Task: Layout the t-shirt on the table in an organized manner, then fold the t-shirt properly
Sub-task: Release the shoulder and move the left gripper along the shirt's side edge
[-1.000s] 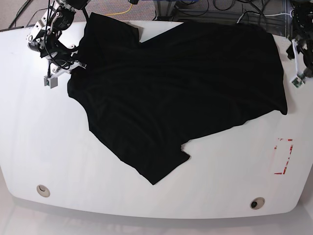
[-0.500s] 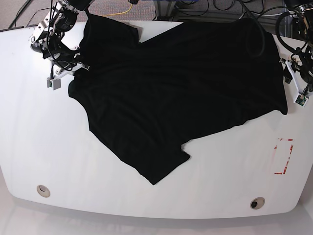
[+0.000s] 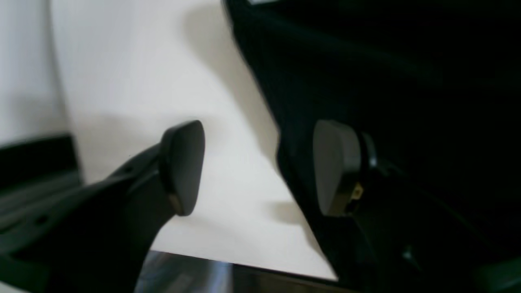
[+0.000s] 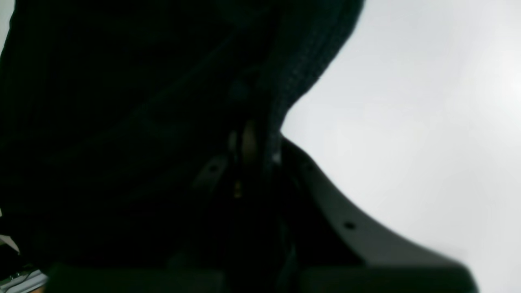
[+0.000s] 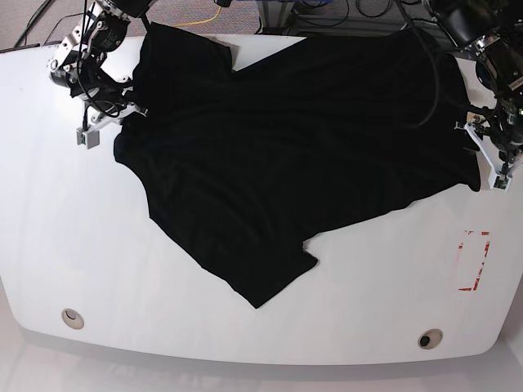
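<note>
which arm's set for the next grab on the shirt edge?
Likely left: the left gripper is open astride the t-shirt edge, while the right gripper is shut on cloth.

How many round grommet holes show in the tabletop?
2: one grommet hole near the front left corner of the table, the other front right. The t-shirt may hide more.

Both arms are black, jointed frames wrapped in looping black cables, each ending in a white bracket near the wrist, while the left gripper (image 3: 256, 171) has matte black fingers (image 3: 183, 167) with rounded grey pads and small screw holes.
</note>
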Controlling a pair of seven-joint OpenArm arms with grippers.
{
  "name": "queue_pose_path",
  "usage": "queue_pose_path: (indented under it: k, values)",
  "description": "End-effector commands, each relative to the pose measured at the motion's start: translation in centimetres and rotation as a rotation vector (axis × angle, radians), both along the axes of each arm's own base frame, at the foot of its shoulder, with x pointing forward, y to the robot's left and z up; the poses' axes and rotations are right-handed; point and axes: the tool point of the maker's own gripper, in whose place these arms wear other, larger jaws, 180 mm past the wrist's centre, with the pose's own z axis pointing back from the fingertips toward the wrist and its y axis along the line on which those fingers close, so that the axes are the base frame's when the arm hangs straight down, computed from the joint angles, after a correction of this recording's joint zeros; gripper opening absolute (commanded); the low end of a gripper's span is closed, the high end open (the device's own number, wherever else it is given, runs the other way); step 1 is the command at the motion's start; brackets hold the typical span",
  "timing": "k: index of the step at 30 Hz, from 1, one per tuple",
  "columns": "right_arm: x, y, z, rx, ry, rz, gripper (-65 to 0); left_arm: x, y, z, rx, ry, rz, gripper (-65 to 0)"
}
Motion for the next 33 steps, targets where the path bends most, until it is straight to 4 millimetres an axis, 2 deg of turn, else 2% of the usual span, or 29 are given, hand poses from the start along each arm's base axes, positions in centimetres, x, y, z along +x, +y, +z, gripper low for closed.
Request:
queue_pose_path:
  k: [1, 9, 15, 22, 33]
  values:
    - [0.9, -0.4, 1.1, -0.010, -0.048, -0.001, -64.8, 0.8, 1.3, 0.7, -0.004, -0.026, 0.036, -25.4]
    - [0.9, -0.4, 1.1, -0.010, -0.048, -0.001, -64.8, 2.5, 2.8, 0.9, -0.078, -0.115, 0.111, -25.6]
    - [0.9, -0.4, 1.1, -0.010, -0.048, -0.001, -64.8, 3.5, 3.2, -0.2, -0.151, -0.143, 0.142, -25.6]
    - [0.9, -0.4, 1.1, -0.010, -0.048, -0.001, -64.8, 4.5, 2.4, -2.8, -0.248, -0.140, 0.153, -25.6]
    - [0.9, -0.4, 1.1, -0.010, -0.048, -0.001, -64.7, 5.6, 1.5, -4.0, -0.323, -0.133, 0.162, -25.6]
